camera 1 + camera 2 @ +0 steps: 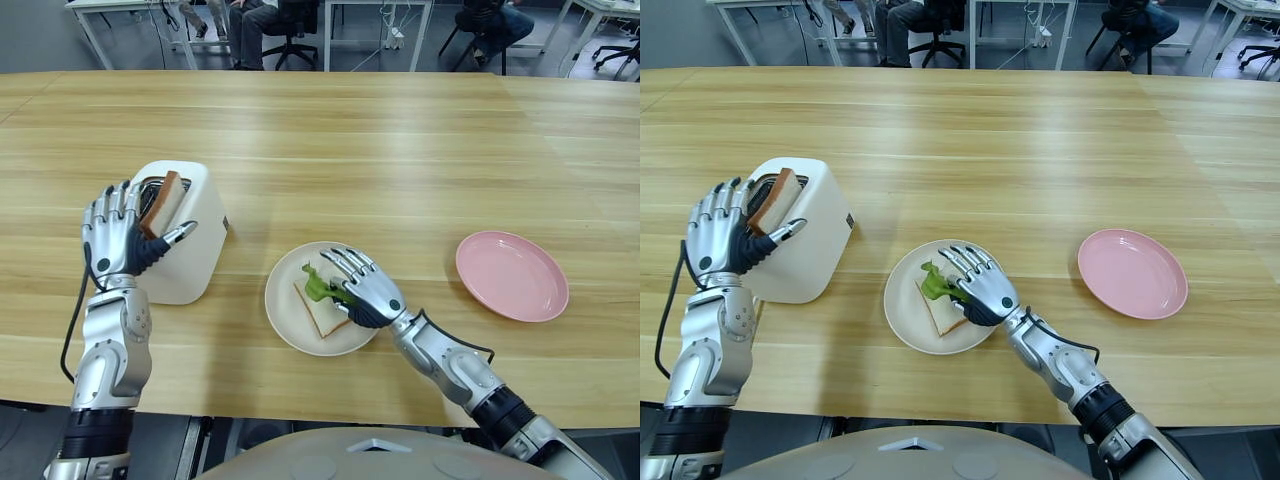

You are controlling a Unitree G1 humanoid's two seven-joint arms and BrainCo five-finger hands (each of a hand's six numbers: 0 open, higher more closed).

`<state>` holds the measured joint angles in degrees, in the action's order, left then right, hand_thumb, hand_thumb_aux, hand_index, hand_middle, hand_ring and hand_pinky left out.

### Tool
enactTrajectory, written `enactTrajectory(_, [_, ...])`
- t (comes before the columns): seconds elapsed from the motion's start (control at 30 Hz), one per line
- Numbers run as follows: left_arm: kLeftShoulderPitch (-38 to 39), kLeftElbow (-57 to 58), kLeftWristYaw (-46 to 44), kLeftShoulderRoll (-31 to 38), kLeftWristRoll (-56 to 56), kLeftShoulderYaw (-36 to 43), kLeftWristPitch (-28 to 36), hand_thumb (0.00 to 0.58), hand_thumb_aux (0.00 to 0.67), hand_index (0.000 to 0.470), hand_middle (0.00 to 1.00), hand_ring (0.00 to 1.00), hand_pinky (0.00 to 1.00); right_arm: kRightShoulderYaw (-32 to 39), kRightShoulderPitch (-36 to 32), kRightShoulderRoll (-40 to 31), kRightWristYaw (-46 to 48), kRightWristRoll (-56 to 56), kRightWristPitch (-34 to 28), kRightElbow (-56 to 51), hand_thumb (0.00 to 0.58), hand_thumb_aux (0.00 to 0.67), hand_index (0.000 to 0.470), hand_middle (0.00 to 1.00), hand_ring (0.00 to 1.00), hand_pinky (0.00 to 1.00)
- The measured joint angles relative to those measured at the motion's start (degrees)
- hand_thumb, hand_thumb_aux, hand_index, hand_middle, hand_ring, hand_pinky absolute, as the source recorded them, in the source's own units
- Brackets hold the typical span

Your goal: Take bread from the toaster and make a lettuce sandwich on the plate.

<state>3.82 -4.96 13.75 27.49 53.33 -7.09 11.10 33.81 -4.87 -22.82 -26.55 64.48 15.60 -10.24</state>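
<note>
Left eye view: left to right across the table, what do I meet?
Left hand open beside the bread slice → toaster → cream plate, where the right hand holds lettuce over a second slice → pink plate.

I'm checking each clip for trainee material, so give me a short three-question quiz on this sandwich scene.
1. Which robot hand is open beside the upright slice in the toaster?
2. The right robot hand is over the cream plate. What lies on the bread slice there? A) cheese B) lettuce C) tomato
3. True or false: the pink plate stands between the toaster and the cream plate.
Key: 1. the left robot hand; 2. B; 3. false, it stands to the robot's right of the cream plate.
</note>
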Motion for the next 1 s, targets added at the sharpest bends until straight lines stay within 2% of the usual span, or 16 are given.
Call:
enactTrajectory(0.1, [-2.4, 3.2, 0.2, 1.4, -0.5, 0.0, 0.4, 0.0, 0.0, 0.0, 0.0, 0.0, 0.0, 0.5, -0.1, -0.3, 0.9, 0.2, -0.3, 0.0, 0.58, 0.67, 0.46, 0.0, 0.0, 0.0])
enactTrajectory(0.13, [-3.3, 4.4, 0.3, 1.5, -1.0, 0.0, 0.5, 0.288, 0.194, 0.133, 0.0, 0.0, 0.0, 0.6, 0.0, -0.6, 1.1, 0.4, -0.5, 0.0, 0.58, 0.67, 0.46, 0.0, 0.0, 0.0])
enactTrajectory(0.17, [-3.6, 5.1, 0.3, 1.8, -1.4, 0.0, 0.7, 0.493, 0.41, 0.281, 0.0, 0.0, 0.0, 0.7, 0.1, -0.9, 1.2, 0.6, -0.7, 0.2, 0.545, 0.504, 0.346, 0.0, 0.0, 0.0])
enactTrajectory(0.2, [-3.8, 5.6, 0.3, 2.1, -1.6, 0.0, 0.6, 0.58, 0.67, 0.46, 0.0, 0.0, 0.0, 0.7, 0.2, -1.0, 1.2, 0.8, -1.0, 0.4, 0.079, 0.047, 0.032, 0.0, 0.0, 0.0])
enactTrajectory(0.23, [-4.1, 6.1, 0.3, 2.4, -1.9, 0.1, 0.6, 0.58, 0.67, 0.46, 0.0, 0.0, 0.0, 0.7, 0.4, -1.4, 1.2, 1.0, -1.4, 1.0, 0.079, 0.047, 0.032, 0.0, 0.0, 0.0])
enactTrajectory(0.27, [-4.2, 6.3, 0.3, 2.6, -2.3, 0.3, 0.4, 0.58, 0.67, 0.46, 0.0, 0.0, 0.0, 0.6, 0.8, -2.0, 1.3, 1.1, -1.7, 2.2, 0.0, 0.0, 0.0, 0.0, 0.0, 0.0])
enactTrajectory(0.3, [-4.2, 6.3, 0.3, 2.6, -2.7, 0.4, 0.1, 0.58, 0.67, 0.46, 0.0, 0.0, 0.0, 0.4, 1.1, -2.5, 1.3, 1.0, -1.8, 3.1, 0.0, 0.0, 0.0, 0.0, 0.0, 0.0])
enactTrajectory(0.33, [-4.1, 6.3, 0.4, 2.6, -3.1, 0.6, -0.2, 0.58, 0.67, 0.46, 0.14, 0.14, 0.14, 0.2, 1.5, -2.9, 1.5, 1.0, -1.8, 4.1, 0.0, 0.0, 0.0, 0.0, 0.0, 0.0])
enactTrajectory(0.37, [-4.1, 6.4, 0.6, 2.6, -3.8, 0.7, -0.7, 0.58, 0.67, 0.46, 0.49, 0.49, 0.49, -0.3, 2.1, -3.4, 2.0, 0.8, -1.8, 5.6, 0.0, 0.0, 0.0, 0.0, 0.0, 0.0])
enactTrajectory(0.4, [-4.0, 6.4, 0.9, 2.6, -4.4, 0.6, -1.1, 0.58, 0.67, 0.46, 1.0, 1.0, 1.0, -0.7, 2.9, -3.9, 2.2, 0.5, -1.7, 6.8, 0.0, 0.0, 0.0, 0.0, 0.0, 0.0])
enactTrajectory(0.63, [-3.4, 6.1, 5.2, 2.6, -8.9, -0.7, -5.0, 0.58, 0.67, 0.46, 1.0, 1.0, 1.0, -4.2, 7.4, -7.2, 2.9, -3.2, 0.1, 14.6, 0.0, 0.0, 0.0, 0.0, 0.0, 0.0])
enactTrajectory(0.83, [-3.4, 4.0, 9.5, 2.6, -12.4, -3.5, -9.1, 0.58, 0.67, 0.46, 1.0, 1.0, 1.0, -6.8, 9.2, -7.1, 3.6, -7.3, 2.6, 17.9, 0.0, 0.0, 0.0, 0.0, 0.0, 0.0])
enactTrajectory(0.93, [-3.4, 0.4, 12.3, 2.5, -13.0, -5.4, -11.9, 0.58, 0.67, 0.46, 1.0, 1.0, 1.0, -8.5, 9.7, -5.8, 3.2, -10.9, 4.7, 18.2, 0.0, 0.0, 0.0, 0.0, 0.0, 0.0])
enactTrajectory(1.0, [-3.1, -6.4, 13.7, 1.8, -14.2, -6.5, -15.1, 0.58, 0.67, 0.46, 1.0, 1.0, 1.0, -10.2, 10.5, -4.9, 2.0, -14.3, 6.8, 18.5, 0.0, 0.0, 0.0, 0.0, 0.0, 0.0])
